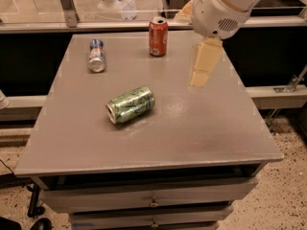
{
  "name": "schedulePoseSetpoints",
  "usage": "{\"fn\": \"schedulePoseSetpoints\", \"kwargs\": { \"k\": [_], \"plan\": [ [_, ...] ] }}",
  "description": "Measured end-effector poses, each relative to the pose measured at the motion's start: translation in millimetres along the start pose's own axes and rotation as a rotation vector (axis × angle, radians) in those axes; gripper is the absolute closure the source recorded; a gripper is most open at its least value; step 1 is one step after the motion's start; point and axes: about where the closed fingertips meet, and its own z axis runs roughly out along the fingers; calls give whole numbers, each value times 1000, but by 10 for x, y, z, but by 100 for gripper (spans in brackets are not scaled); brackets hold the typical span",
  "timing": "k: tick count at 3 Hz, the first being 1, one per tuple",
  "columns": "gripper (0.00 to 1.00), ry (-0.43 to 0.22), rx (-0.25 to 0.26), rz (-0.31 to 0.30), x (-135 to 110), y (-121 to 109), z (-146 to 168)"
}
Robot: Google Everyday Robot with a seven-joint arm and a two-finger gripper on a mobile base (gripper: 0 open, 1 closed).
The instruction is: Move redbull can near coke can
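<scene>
Grey worktop (201, 128), drawers (153, 200) beneath, three cans on it. The robot's arm (220, 6) enters from the upper right, its pale bulky housing hanging over the far right part of the surface. The end effector (204, 66) hangs below the housing as a cream-coloured wedge, above bare worktop and holding nothing; whether it is spread or pressed together cannot be told from this angle. Green can (130, 104) lies on its side near the middle, well apart from the others. Coke can (158, 36) stands upright near the far edge, just left of the arm. Redbull can (96, 56), the slim silver-and-blue one, appears to lie on its side toward the far left, long axis pointing roughly toward the camera, apart from the coke can with bare surface between them. Judged step: reaching for the redbull can, nothing grasped yet. To do it well, the end effector should cross leftward high enough to pass over the upright coke can, then descend and close across the narrow body, square to the long axis, since a lying can may roll if nudged from the side. Keep well back from the green can; set down short of the coke can so as not to knock it.
</scene>
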Motion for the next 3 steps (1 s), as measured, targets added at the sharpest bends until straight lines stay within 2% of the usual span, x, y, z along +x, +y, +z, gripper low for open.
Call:
{"fn": "schedulePoseSetpoints", "kwargs": {
  "k": [1,2,3],
  "plan": [
    [0,0,0,0,0,0,0],
    [0,-20,-13,-46,-39,-58,-7],
    [0,-66,-9,-169,-226,-293,84]
  ]
}}
